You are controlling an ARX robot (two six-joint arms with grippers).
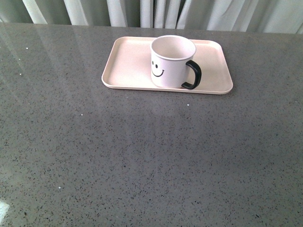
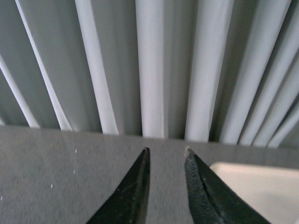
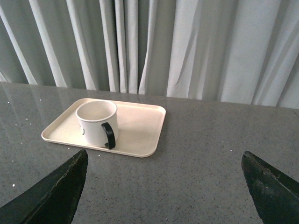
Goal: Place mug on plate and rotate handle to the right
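The white mug with its black smiley face stands upright on the pale pink plate at the back of the table. Its black handle points right and slightly toward the front. In the right wrist view the mug sits on the plate, handle facing the camera. My right gripper is open, well back from the plate, with only bare table between its fingers. My left gripper is partly closed and holds nothing, with a plate corner beside it. Neither arm shows in the front view.
A dark grey speckled tabletop spreads wide in front of the plate. Pale pleated curtains hang right behind the table's far edge.
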